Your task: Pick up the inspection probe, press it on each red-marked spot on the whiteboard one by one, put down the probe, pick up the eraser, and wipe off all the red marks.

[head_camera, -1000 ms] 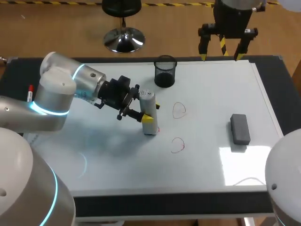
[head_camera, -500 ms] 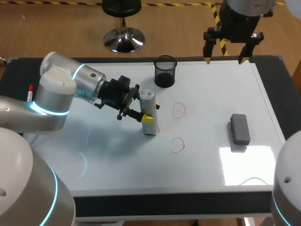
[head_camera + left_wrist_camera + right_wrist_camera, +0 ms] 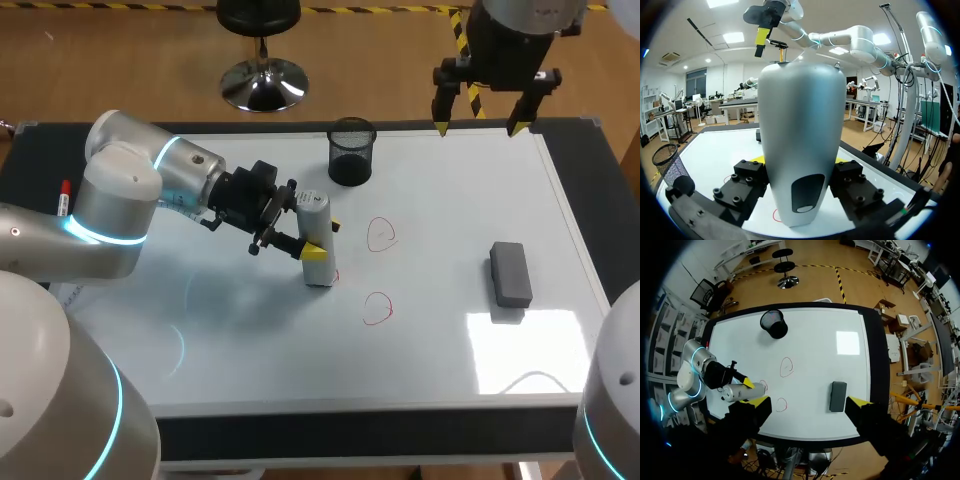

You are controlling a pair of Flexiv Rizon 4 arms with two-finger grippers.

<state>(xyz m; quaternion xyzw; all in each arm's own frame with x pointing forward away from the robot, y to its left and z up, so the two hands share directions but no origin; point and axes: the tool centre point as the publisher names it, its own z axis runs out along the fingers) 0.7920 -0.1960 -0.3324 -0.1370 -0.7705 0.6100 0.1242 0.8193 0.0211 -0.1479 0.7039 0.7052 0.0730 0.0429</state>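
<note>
Left gripper (image 3: 309,238) pinches the grey tapered plastic probe (image 3: 316,207) mid-body. Probe is upright, tip on the whiteboard (image 3: 250,350) at a red mark (image 3: 336,275). Judged rigid, light, slippery; grip the waist. Right gripper (image 3: 478,128) is spread above the far edge.

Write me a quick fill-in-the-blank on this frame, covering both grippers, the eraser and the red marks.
The left gripper has its jaws shut on the ____, which stands on the whiteboard. The right gripper hangs high above the board, jaws ____. Clear of the held tool, ____ red rings lie fully uncovered. The grey eraser lies toward the ____ arm's side.
Missing words: probe; open; two; right.
</note>
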